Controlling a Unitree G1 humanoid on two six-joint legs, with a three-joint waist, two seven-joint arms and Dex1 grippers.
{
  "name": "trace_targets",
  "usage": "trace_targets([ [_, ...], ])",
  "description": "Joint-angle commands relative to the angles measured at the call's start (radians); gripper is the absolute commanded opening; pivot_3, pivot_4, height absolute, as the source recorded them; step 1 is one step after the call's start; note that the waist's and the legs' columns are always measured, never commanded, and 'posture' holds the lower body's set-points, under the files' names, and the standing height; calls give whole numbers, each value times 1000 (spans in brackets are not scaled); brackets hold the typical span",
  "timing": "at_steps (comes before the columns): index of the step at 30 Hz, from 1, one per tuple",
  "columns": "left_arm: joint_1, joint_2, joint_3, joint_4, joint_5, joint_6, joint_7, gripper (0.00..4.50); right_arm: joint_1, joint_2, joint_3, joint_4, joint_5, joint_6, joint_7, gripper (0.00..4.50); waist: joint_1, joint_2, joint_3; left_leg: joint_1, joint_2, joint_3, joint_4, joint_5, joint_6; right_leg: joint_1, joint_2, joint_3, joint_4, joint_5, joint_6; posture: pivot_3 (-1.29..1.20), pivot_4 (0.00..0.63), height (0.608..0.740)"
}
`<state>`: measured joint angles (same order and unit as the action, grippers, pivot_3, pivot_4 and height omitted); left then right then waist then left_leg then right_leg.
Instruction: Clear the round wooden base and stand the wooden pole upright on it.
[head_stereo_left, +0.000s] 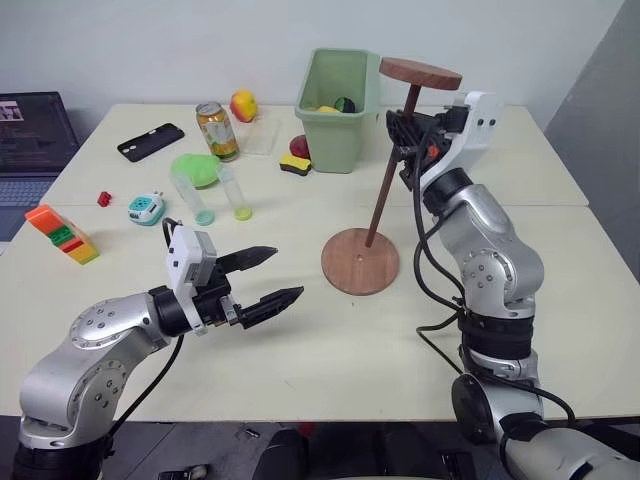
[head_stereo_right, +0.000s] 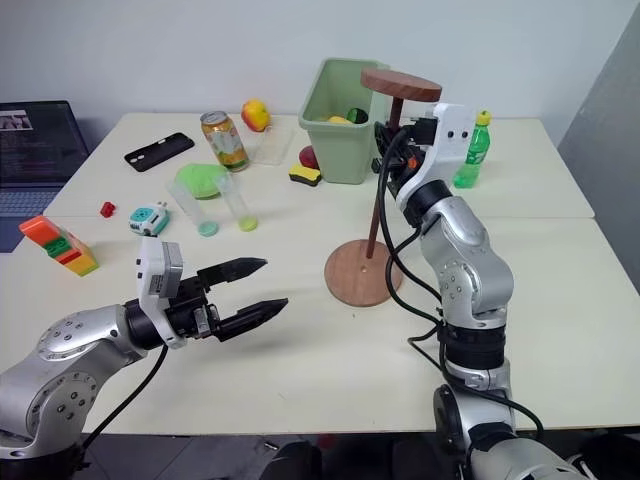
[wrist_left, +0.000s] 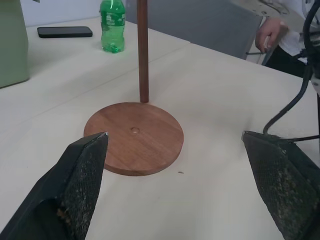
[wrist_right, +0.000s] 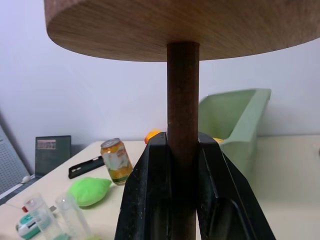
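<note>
Gripping the wooden pole (head_stereo_left: 392, 170) just below its thick round cap, the right gripper (head_stereo_left: 405, 140) has its fingers clamped on the rod and holds it nearly upright, leaning a little, with the cap on top and the lower end hanging just above the round wooden base (head_stereo_left: 360, 261), off its centre hole. That base lies flat on the table (head_stereo_left: 330, 350) in front of the green bin (head_stereo_left: 338, 110). Hovering above the table to the base's left, the left gripper (head_stereo_left: 263, 279) points toward it with fingers spread wide and nothing between them.
</note>
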<state>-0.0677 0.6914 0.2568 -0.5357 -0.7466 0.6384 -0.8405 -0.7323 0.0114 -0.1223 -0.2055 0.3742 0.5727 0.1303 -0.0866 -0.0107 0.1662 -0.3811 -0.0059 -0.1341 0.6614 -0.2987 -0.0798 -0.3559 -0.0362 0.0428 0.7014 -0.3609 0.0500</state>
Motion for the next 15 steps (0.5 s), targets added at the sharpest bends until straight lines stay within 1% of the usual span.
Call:
trace_targets([
  [1, -6, 4, 10, -22, -14, -26, -1, 4500, 10, 24, 11, 8, -5, -47, -23, 242, 0, 0, 0, 0, 0, 0, 0, 0, 0, 0, 0, 0, 0, 0, 0, 0, 150, 740],
  [6, -20, 11, 6, -9, -12, -27, -2, 4500, 21, 41, 13, 93, -17, -92, -33, 242, 0, 0, 0, 0, 0, 0, 0, 0, 0, 0, 0, 0, 0, 0, 0, 0, 150, 740],
  [15, -24, 22, 6, -11, -14, -24, 0, 4500, 32, 34, 3, 167, -37, -164, -35, 242, 0, 0, 0, 0, 0, 0, 0, 0, 0, 0, 0, 0, 0, 0, 0, 0, 150, 740],
])
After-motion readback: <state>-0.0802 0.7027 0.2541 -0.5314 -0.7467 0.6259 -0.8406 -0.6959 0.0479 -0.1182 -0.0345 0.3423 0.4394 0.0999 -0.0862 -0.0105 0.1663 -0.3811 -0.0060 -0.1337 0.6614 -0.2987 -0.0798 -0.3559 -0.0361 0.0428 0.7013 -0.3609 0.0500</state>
